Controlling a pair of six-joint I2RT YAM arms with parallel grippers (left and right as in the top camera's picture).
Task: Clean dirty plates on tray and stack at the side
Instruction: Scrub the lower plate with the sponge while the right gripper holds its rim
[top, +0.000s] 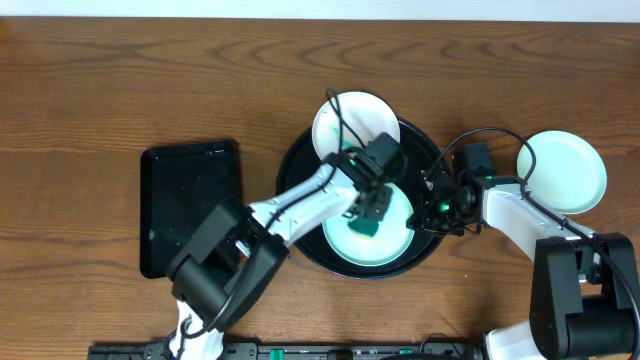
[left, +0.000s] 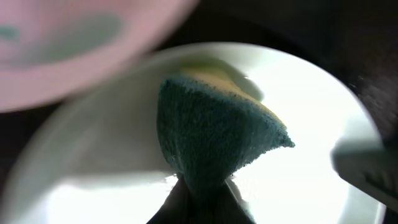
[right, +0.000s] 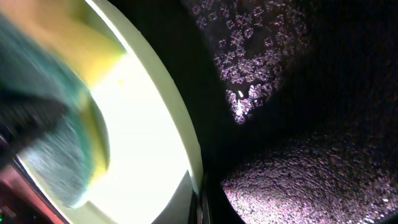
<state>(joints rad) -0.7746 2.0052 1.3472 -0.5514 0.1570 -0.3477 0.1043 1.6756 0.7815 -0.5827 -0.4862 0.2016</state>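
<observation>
Overhead only: far plate (top: 355, 120) across the back rim of the tray (top: 292, 160), middle plate (top: 395, 245) lying inside it, side plate (top: 562, 170) on the table (top: 100, 80) to its right. Closer, from the left wrist: left gripper (top: 366, 218) clamped narrowly on a teal-and-yellow sponge (left: 211, 130), pressed onto the middle plate. Right gripper (top: 435, 208) at that plate's right edge; from its own wrist just rim, sponge, black tray, finger gap untellable.

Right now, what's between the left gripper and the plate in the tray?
A green sponge, pinched in the left gripper and resting on the plate. The left wrist view shows it best.
</observation>
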